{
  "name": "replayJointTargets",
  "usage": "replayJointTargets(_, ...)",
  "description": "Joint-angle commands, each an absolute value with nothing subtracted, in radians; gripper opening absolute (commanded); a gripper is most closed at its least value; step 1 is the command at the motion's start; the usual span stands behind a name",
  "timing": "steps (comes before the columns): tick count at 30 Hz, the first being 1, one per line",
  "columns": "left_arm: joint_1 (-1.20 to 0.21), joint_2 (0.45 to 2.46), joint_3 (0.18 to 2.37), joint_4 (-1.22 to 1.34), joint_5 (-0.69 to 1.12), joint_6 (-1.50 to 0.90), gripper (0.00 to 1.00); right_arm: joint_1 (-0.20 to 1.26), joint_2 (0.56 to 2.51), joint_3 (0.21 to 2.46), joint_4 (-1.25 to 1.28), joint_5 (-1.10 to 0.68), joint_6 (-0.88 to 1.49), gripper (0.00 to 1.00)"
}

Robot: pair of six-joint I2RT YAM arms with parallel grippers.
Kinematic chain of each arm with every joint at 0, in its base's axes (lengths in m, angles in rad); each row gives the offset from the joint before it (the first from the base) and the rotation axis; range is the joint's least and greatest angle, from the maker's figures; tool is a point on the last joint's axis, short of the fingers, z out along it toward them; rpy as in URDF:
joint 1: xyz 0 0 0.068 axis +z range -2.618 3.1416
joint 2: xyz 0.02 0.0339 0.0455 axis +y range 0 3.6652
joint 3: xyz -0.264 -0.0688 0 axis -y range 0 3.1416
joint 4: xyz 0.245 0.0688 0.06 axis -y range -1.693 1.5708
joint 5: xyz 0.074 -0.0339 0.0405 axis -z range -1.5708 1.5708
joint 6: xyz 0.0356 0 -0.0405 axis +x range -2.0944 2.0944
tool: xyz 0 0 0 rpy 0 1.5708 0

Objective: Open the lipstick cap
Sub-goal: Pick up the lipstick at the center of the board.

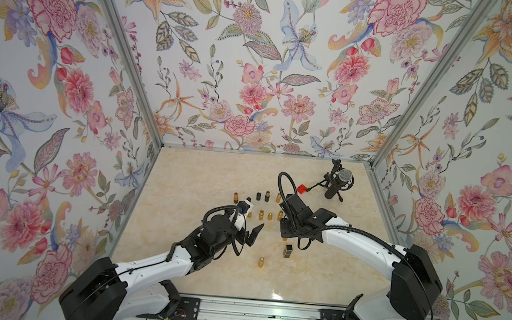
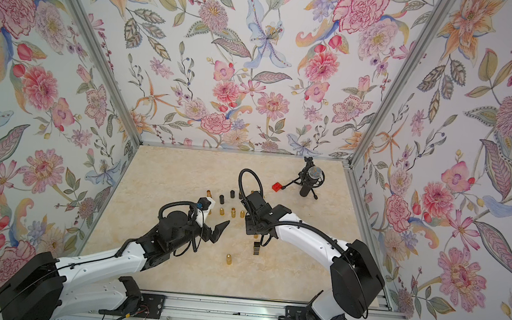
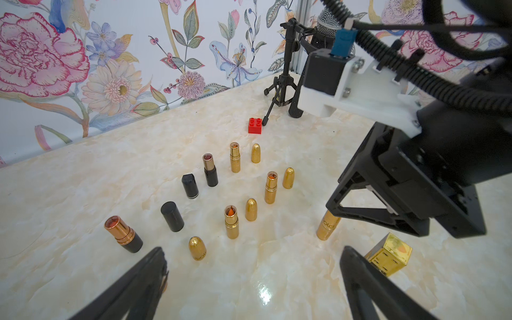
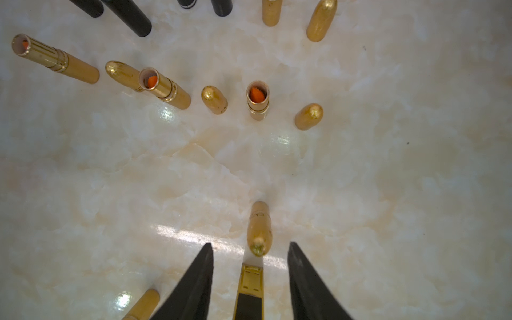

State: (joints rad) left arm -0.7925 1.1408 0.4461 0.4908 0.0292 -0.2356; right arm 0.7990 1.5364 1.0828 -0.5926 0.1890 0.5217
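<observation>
- Lipstick [image 4: 259, 221] of the closed gold bullet kind stands upright on the marble table [image 4: 388, 180], its rounded top just ahead of the right gripper [image 4: 250, 245]. It is probably your target, since the uncapped lipsticks [image 4: 257, 99] beyond are already done.
- That claw's fingers are apart, one to each side of the tube's top, touching nothing. A square gold-and-black lipstick [image 4: 249, 288] stands just beside the tube, also within the gap as the wrist camera sees it.
- Your left gripper [image 3: 253, 256] is spread wide and empty, near the same tube.
- Expect the tube to be light, rigid and glossy. Polished metal slips under smooth pads, and the narrow base tips at a nudge.
- Take the cap on its straight wall below the dome, not on the taper, where the pads would squeeze off.
- Pin the lower body with the other claw and pull straight along the axis. The seam cannot be made out here.
- Mind the square neighbour as you close.
</observation>
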Motion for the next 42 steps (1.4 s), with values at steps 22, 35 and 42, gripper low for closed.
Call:
replayJointTargets(22, -0.804, 1.138, 0.459, 0.495, 0.016, -0.213, 0.99, 0.795, 1.663, 1.098, -0.59, 0.23, 0.53, 0.29)
replayJointTargets(35, -0.804, 1.137, 0.458, 0.494, 0.014, -0.215, 0.99, 0.807, 1.653, 1.108, -0.589, 0.229, 0.523, 0.23)
replayJointTargets(42, -0.804, 1.121, 0.459, 0.5, -0.002, -0.214, 0.99, 0.81, 1.598, 1.144, -0.603, 0.193, 0.518, 0.22)
